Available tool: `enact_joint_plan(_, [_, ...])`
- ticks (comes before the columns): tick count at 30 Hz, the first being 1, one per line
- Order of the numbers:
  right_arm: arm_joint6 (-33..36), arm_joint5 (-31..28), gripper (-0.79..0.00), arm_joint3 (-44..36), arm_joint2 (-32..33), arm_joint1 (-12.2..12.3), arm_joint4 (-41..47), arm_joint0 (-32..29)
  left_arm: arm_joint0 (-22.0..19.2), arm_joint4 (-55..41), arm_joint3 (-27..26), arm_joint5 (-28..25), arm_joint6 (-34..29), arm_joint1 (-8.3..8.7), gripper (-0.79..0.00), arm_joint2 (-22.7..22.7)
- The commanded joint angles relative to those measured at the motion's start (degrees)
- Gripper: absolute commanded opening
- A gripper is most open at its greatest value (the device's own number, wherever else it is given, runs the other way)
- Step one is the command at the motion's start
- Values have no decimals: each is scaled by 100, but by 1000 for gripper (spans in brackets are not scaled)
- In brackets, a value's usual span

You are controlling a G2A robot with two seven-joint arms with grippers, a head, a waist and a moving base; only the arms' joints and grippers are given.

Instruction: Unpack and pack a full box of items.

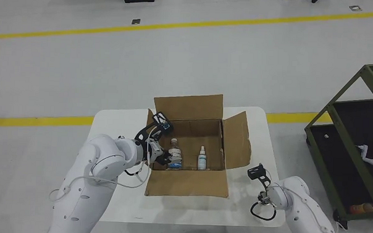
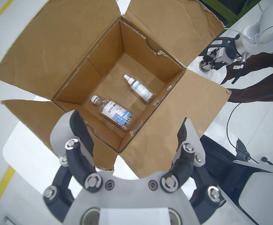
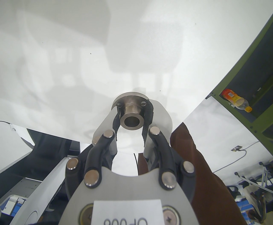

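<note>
Plain brown cardboard for the box (image 1: pixel 190 107), on a white table (image 1: pixel 112 123) over pale grey floor (image 1: pixel 238 62) crossed by yellow lines (image 1: pixel 177 24). Inside, a clear bottle (image 2: pixel 114 113) with white cap and blue-and-white label, left of a white spray bottle (image 2: pixel 139 88) with teal label. Silver with black pads on the left gripper (image 2: pixel 130 121) and right gripper (image 3: pixel 132 114), dull steel grey on the bushing (image 3: pixel 131 122), olive green on the cart (image 3: pixel 232 72) at right, orange with a yellow cap on its drink bottle (image 3: pixel 234 100).

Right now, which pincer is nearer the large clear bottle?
Left. The left pincer hangs open above the box's left edge, the large clear bottle just below it; the right pincer sits beyond the right flap, shut on a metal fitting.
</note>
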Motion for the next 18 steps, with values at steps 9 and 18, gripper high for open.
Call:
enact_joint_plan(9, [-10, -6, -763, 3, 0, 0, 11, 0, 0, 0, 0, 0, 0, 0, 0, 0])
enact_joint_plan(18, [-32, 7, -785, -285, 221, 33, 110, -74, 0, 0, 0, 0, 0, 0, 0, 0])
